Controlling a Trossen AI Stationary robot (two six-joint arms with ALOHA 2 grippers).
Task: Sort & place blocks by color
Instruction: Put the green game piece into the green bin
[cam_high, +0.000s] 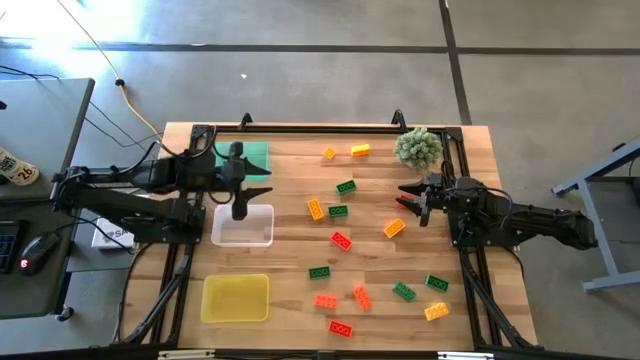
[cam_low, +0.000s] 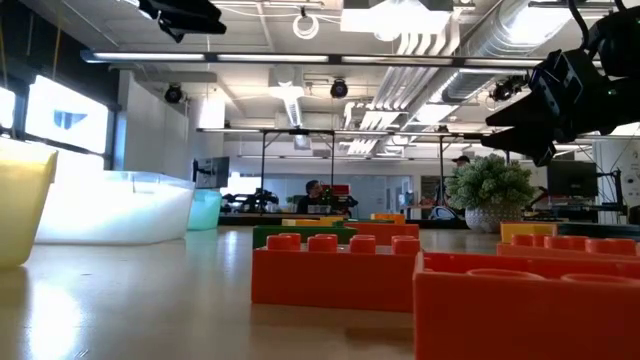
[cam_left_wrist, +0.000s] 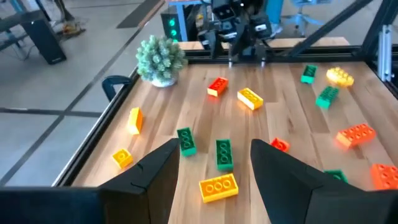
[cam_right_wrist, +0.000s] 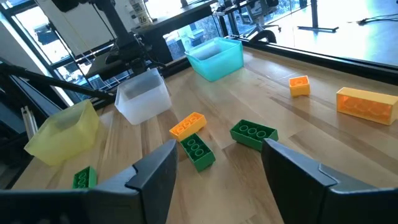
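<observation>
Several small studded blocks in red, orange-yellow and green lie scattered on the wooden table (cam_high: 300, 250), among them a green block (cam_high: 346, 186), an orange-yellow block (cam_high: 315, 209) and a red block (cam_high: 341, 240). My left gripper (cam_high: 264, 184) is open and empty, raised between the green tray (cam_high: 258, 158) and the clear tray (cam_high: 243, 226), pointing toward the table's right. My right gripper (cam_high: 403, 195) is open and empty, raised near the right edge, pointing left. A red block (cam_high: 400, 204) lies just below its fingertips and also shows in the left wrist view (cam_left_wrist: 217, 86).
A yellow tray (cam_high: 236, 298) stands at the near left. A spiky pale green plant (cam_high: 418, 147) in a pot stands at the far right, close behind my right gripper. A black frame runs along the table's edges. More blocks lie near the front edge (cam_high: 340, 327).
</observation>
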